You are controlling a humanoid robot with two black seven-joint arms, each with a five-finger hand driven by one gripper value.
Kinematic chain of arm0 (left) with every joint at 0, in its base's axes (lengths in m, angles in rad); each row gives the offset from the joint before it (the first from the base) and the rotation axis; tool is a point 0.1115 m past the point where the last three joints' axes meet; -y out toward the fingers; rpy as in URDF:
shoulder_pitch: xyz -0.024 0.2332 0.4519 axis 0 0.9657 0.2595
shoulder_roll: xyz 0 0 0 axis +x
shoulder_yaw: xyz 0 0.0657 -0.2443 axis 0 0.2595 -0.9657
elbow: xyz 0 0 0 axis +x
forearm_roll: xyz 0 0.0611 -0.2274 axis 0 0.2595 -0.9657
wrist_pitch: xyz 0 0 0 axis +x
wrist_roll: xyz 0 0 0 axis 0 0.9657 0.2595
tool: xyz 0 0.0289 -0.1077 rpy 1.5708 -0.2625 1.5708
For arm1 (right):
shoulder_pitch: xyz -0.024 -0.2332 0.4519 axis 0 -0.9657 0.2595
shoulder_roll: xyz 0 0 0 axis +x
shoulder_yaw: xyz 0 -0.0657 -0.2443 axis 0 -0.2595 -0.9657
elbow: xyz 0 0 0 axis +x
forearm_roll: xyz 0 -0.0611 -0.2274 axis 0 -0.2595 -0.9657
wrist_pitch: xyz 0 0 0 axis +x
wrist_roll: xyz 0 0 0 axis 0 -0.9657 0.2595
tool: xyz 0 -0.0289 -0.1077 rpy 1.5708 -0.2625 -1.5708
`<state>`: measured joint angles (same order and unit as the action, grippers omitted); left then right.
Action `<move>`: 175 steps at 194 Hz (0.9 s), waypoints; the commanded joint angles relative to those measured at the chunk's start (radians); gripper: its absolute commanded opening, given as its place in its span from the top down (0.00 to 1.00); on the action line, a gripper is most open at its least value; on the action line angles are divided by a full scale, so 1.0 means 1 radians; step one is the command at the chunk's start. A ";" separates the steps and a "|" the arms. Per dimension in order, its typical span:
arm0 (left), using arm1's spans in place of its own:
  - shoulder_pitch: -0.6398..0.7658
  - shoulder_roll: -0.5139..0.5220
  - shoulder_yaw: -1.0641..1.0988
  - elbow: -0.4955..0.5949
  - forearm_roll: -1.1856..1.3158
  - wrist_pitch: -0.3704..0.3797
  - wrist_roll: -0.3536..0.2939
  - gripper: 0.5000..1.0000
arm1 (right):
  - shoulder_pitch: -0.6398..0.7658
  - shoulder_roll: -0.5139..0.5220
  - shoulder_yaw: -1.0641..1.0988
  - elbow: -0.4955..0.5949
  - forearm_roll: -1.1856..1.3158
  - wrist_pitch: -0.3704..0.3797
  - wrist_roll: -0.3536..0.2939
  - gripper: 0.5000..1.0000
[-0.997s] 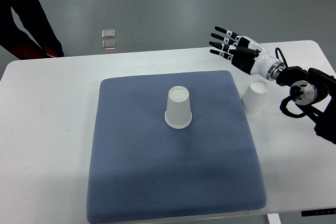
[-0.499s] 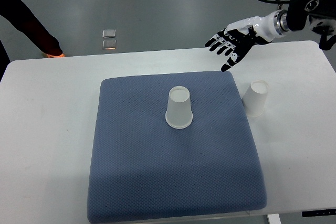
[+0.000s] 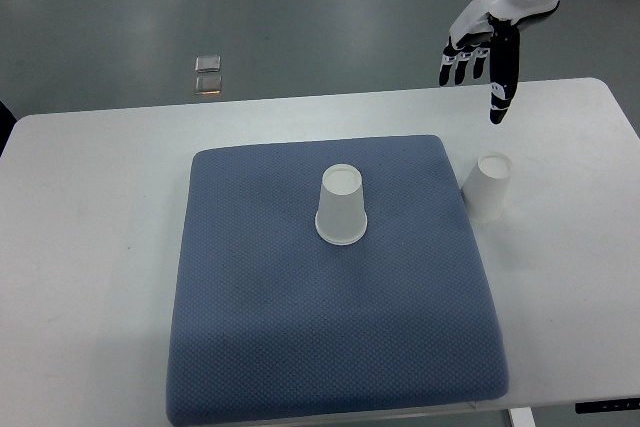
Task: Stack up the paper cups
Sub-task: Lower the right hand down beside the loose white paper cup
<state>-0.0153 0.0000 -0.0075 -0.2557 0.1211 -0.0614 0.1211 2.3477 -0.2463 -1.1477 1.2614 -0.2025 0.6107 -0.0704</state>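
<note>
Right hand [image 3: 482, 42] hanging above table's [image 3: 90, 247] far edge, arm cut off by frame top; fingers spreading wide, holding nothing. Both paper cups [image 3: 340, 206] [image 3: 487, 188] sitting untouched.

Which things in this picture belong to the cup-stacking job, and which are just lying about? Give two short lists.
Part of the job:
- upside-down white paper cup on the mat
- upside-down white paper cup on the bare table
- right hand, open, above the table's far edge

Lying about:
- blue-grey padded mat
- white table
- two small clear squares on the floor
</note>
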 commanded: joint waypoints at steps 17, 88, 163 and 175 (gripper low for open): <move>0.000 0.000 0.000 0.000 -0.001 0.000 0.000 0.00 | 0.105 -0.015 -0.006 0.016 0.006 0.000 -0.002 0.17; 0.000 0.000 -0.002 0.010 -0.003 0.000 0.002 0.00 | -0.045 -0.028 -0.061 0.003 0.005 -0.032 -0.002 0.17; 0.003 0.000 -0.005 0.010 -0.003 0.000 0.002 0.00 | -0.404 -0.018 -0.083 -0.088 0.003 -0.388 -0.002 0.18; 0.003 0.000 -0.005 0.012 -0.003 0.002 0.002 0.00 | -0.449 -0.019 -0.070 -0.109 0.006 -0.391 -0.002 0.18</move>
<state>-0.0124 0.0000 -0.0123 -0.2454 0.1181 -0.0612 0.1228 1.9719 -0.2633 -1.2312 1.1840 -0.2004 0.2352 -0.0720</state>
